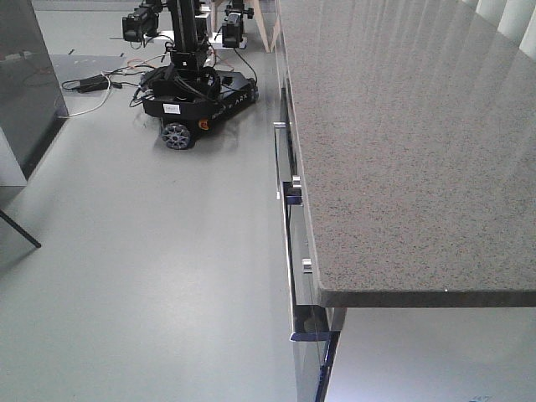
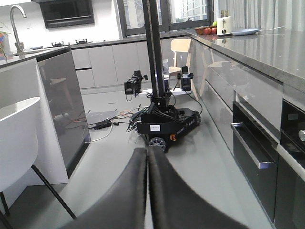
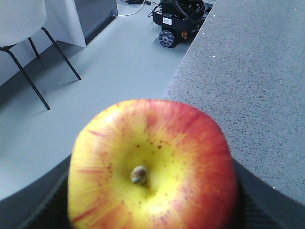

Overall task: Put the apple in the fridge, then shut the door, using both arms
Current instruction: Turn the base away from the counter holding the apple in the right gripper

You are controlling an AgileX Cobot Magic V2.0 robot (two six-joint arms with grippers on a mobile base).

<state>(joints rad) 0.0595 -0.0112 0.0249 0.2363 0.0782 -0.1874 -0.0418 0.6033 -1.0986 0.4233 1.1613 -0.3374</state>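
Currently the apple [image 3: 152, 167], clamped by the right gripper [image 3: 152, 191], may be knocked loose against the countertop [image 3: 248, 71]; left gripper [image 2: 147, 155] is closed, empty.

Bright, even daylight is recorded in all three views, admitted through the windows [image 2: 190, 9] at 12 o'clock of the left wrist view, where the panes are overexposed. Pale striped glare is noted on the countertop [image 1: 402, 167] towards 1 o'clock of the front view, and only soft, faint shadows are cast on the floor [image 1: 151, 276]. The apple [image 3: 152, 167] is rendered soft at its edges, and the fingers [image 2: 126, 191] of the left gripper [image 2: 147, 152] are blurred at 6 o'clock, while the backgrounds are held sharper.
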